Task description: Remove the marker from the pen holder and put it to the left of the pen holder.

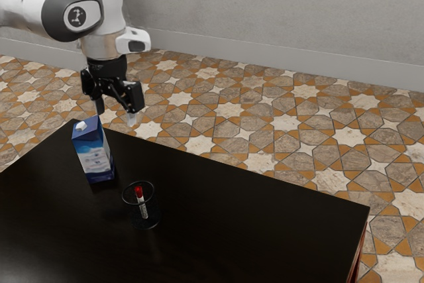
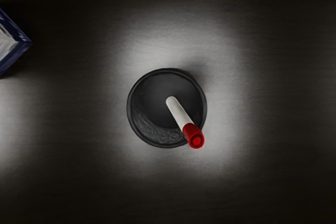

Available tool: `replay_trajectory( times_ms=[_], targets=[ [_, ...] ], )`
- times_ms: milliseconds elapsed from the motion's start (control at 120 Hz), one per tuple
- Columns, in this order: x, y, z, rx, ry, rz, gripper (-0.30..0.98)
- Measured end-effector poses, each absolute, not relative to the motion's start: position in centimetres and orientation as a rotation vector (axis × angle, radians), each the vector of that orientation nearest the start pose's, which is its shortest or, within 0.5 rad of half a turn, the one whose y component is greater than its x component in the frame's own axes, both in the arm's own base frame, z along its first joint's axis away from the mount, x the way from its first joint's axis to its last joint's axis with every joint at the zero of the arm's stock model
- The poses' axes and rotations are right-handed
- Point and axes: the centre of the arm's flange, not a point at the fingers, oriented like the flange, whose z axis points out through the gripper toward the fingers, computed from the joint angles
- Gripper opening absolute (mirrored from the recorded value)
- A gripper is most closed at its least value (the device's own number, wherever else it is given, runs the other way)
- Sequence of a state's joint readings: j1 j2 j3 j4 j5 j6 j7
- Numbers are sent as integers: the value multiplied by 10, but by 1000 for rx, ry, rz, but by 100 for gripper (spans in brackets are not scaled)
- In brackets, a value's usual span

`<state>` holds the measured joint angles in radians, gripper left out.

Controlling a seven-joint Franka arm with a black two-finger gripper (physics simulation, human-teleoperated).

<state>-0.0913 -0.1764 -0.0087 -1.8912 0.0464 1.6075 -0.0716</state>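
While the fingers [image 1: 99,106] stand apart, grip the slim white plastic marker [image 2: 179,112] below them (probably light, stiff) by its red cap [image 2: 192,132].

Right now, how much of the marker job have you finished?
Nothing looks finished: the marker leans inside the pen holder, red end up. My hand is open, with nothing in it. I have yet to grab the marker, lift it out and put it left of the pen holder.

Dark tabletop [image 1: 218,210] with a faint sheen, blue-and-white carton [image 1: 94,152] standing upright, round black mesh pen holder [image 1: 146,221] near it, red-capped marker [image 1: 142,205] leaning inside
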Motion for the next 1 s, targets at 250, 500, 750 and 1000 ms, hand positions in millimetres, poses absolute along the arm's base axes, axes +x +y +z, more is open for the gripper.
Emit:
replay_trajectory(
  times_ms=[250, 500, 750, 1000],
  targets=[
    [518, -44, 482, -3073, 43, 224, 69],
    [545, -46, 424, -3081, 38, 232, 69],
    [503, -47, 396, -3089, 55, 181, 69],
    [456, -77, 386, -3062, 234, 133, 69]
  ],
)
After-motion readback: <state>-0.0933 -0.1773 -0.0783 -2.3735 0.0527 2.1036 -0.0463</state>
